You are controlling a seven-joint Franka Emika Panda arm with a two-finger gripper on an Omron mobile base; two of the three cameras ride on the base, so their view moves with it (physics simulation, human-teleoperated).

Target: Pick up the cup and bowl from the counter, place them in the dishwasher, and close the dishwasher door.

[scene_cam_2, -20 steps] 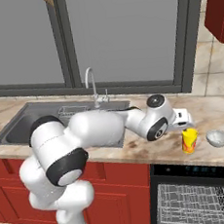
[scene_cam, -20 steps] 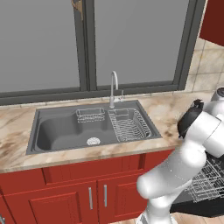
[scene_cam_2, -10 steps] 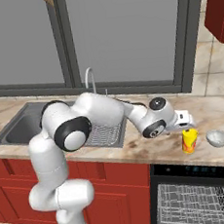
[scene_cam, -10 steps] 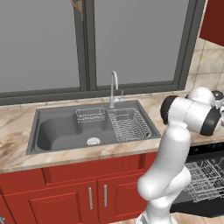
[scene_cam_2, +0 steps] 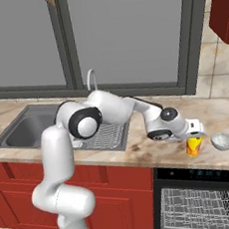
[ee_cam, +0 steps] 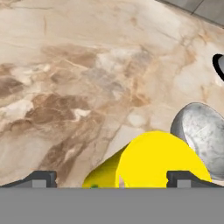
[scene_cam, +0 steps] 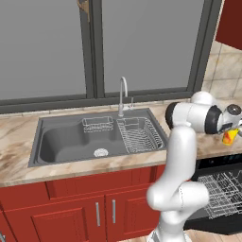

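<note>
Claw [scene_cam_2: 197, 129] of the white arm, two dark fingers standing wide apart and holding nothing, hovers just above and beside the yellow cylindrical cup [scene_cam_2: 193, 147] on the beige-and-brown marbled stone counter [scene_cam_2: 140, 149]. Hand view: the cup's yellow rim [ee_cam: 153, 159] sits low in the frame between the two fingertips [ee_cam: 41, 178], slightly toward the right-hand one, so the cup lies straight ahead along the claw's line of sight and close under it. The cup stands upright, long axis vertical, mouth toward the ceiling; an orange band shows near its base in the right base view. The small grey metal bowl [scene_cam_2: 223, 141] rests right way up on the counter just beside the cup, apart from it, on the side away from the grey steel sink [scene_cam_2: 25, 131]. Below the counter edge, the black dishwasher [scene_cam_2: 201, 202] stands open, grey-white wire racks [scene_cam: 218, 189] showing. Judgement: the coming move is a short descent that straddles the cup's wall; since the bowl lies near the right-hand finger's path, that finger has the least room. Neither cup nor bowl has been lifted yet.
</note>
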